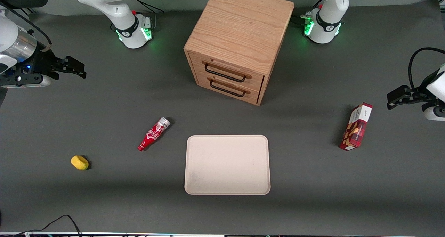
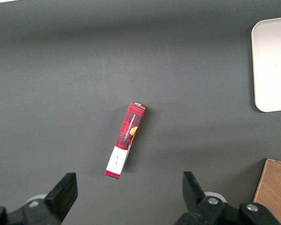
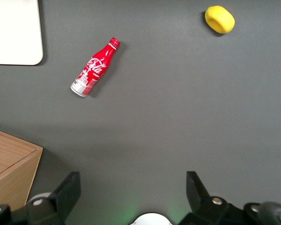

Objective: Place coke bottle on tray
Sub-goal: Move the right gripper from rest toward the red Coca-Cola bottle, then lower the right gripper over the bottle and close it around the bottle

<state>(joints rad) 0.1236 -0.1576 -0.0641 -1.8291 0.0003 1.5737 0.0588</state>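
The coke bottle (image 1: 154,133) lies on its side on the grey table, beside the tray (image 1: 227,164) toward the working arm's end, with its cap nearer the front camera and its silver base pointing at the cabinet. It also shows in the right wrist view (image 3: 94,67), with a corner of the tray (image 3: 15,32). The tray is empty. My gripper (image 1: 74,67) hangs open and empty high above the table at the working arm's end, well away from the bottle and farther from the front camera than it. Its fingers (image 3: 68,190) stand wide apart with only bare table between them.
A wooden two-drawer cabinet (image 1: 236,42) stands farther from the front camera than the tray, its drawers shut. A yellow lump (image 1: 79,162) lies near the working arm's end. A red snack box (image 1: 356,126) lies toward the parked arm's end.
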